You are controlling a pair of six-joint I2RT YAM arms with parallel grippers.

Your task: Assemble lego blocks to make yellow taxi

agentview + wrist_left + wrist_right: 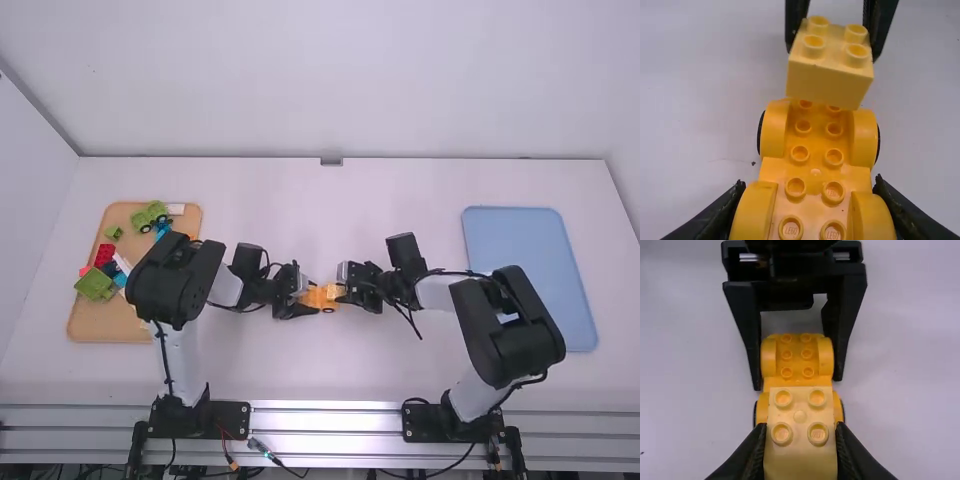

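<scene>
Near the table's middle, my left gripper (306,296) is shut on an orange-yellow wheeled base (326,307), and my right gripper (345,291) is shut on a pale yellow block. In the left wrist view the wheeled base (815,172) lies lengthwise between the fingers of the left gripper (811,210), its studs up. The yellow block (829,80) covers the base's far end; contact cannot be told. In the right wrist view the yellow block (800,432), four studs up, is between the right gripper's (800,445) fingers, with the base (797,357) beyond it.
A tan tray (100,326) at the left holds green, red, blue and white blocks, partly under the left arm. A blue tray (525,270) lies at the right, its near part beside the right arm's elbow.
</scene>
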